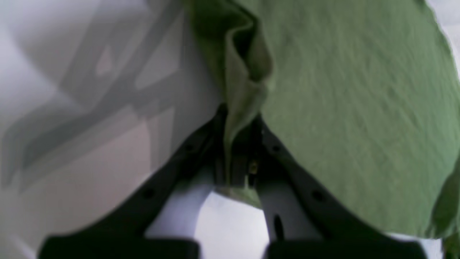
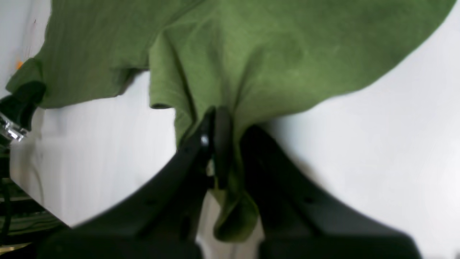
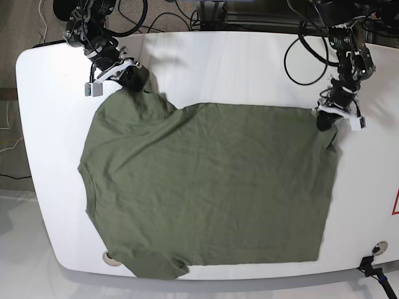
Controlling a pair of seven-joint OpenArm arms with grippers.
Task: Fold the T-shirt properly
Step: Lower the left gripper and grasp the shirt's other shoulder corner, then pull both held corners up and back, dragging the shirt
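Note:
The olive-green T-shirt lies spread flat on the white table, collar to the left and hem to the right. My right gripper is at the far left and is shut on the far sleeve. In the right wrist view its jaws pinch a fold of green cloth. My left gripper is at the far right and is shut on the far hem corner. In the left wrist view a bunched edge of the cloth sits between the jaws.
Black cables loop over the table's back edge behind both arms. Small round holes sit near the front edge of the table. The shirt's near sleeve reaches the front edge. A red mark is at the right border.

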